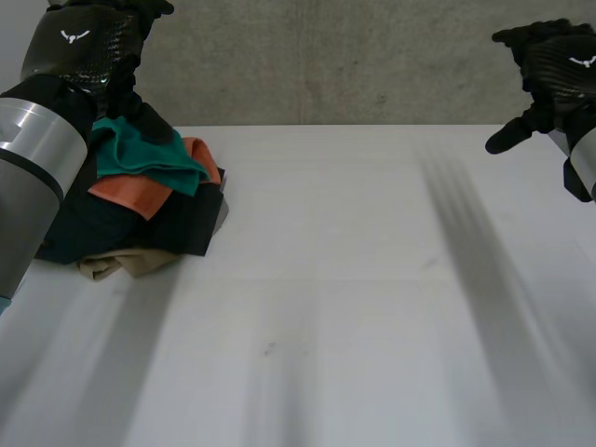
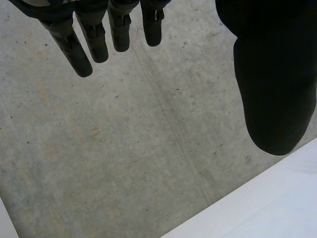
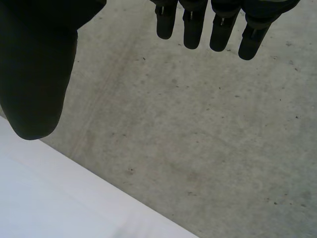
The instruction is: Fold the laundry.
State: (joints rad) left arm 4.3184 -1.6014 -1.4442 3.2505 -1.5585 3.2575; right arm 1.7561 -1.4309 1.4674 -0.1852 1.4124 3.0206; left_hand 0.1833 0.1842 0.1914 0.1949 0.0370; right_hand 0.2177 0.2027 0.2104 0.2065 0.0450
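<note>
A heap of laundry (image 1: 140,200) lies at the far left of the white table (image 1: 354,307): a teal cloth (image 1: 144,154) on top, an orange one (image 1: 140,194) under it, black cloth (image 1: 177,228) below and a tan piece (image 1: 116,265) at the front. My left hand (image 1: 88,42) hangs raised above the heap's back edge, fingers (image 2: 81,47) straight, thumb (image 2: 275,89) apart, holding nothing. My right hand (image 1: 554,65) is raised at the table's far right, fingers (image 3: 218,27) straight and thumb (image 3: 37,74) spread, empty too.
A grey concrete wall (image 1: 335,60) stands behind the table's far edge. Both wrist views look onto concrete (image 2: 124,148) with a strip of the white table's edge (image 2: 267,208) beside each thumb.
</note>
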